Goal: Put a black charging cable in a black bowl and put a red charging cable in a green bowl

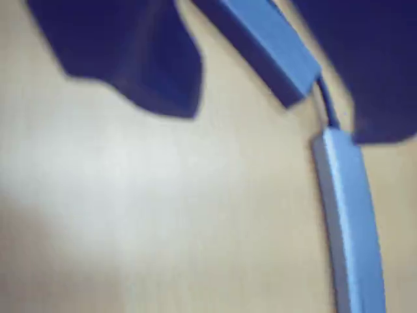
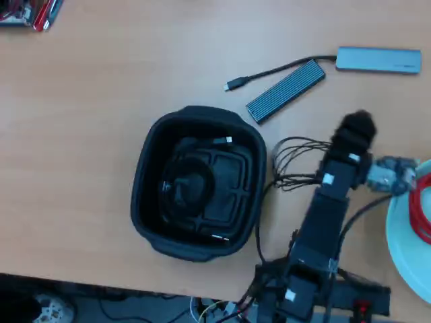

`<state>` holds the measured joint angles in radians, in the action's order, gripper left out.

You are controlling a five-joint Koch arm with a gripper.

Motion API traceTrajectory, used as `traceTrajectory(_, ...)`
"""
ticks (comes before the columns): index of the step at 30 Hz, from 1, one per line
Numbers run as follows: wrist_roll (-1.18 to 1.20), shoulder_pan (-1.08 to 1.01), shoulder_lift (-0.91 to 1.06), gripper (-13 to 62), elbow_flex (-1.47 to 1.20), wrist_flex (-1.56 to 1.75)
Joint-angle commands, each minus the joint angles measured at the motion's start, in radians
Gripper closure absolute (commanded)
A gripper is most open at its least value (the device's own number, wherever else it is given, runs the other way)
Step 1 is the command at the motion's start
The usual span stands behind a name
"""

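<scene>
Two bowls show in the overhead view: the black bowl [image 2: 151, 202] sits at centre frame on the wooden tabletop [image 2: 81, 121], and the green bowl [image 2: 401, 242] is cut off by the right edge. The black charging cable [image 2: 185, 185] lies coiled on the ribbed floor of the black bowl, a small silvery tip near the upper inner wall. The red charging cable [image 2: 423, 208] rests in the green bowl, only partly in frame. The arm [image 2: 323, 229] rises from the bottom edge between the two bowls. Its pincer [image 2: 355, 128] points toward the upper right, near a ribbed grey enclosure [image 2: 286, 91] and a flat grey hub [image 2: 378, 59]. The wrist view is blurred; dark jaw shapes fill the top above the wood, with the grey enclosure visible between them, but how far they stand apart I cannot tell.
</scene>
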<state>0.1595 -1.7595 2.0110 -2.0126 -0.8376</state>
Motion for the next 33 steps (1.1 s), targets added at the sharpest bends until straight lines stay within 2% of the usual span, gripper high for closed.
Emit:
traceTrajectory(1,0.008,0.071,0.028,26.2,0.038,0.08)
traceTrajectory(4,0.018,0.158,0.026,26.1,0.003,0.143)
traceTrajectory(9,0.023,0.259,0.026,26.2,-0.187,0.43)
traceTrajectory(18,0.017,0.199,0.043,26.1,-0.788,0.957)
traceTrajectory(22,0.017,0.19,0.097,26.1,-0.945,1.183)
traceTrajectory(33,-0.137,0.166,0.23,26.2,-1.147,1.232)
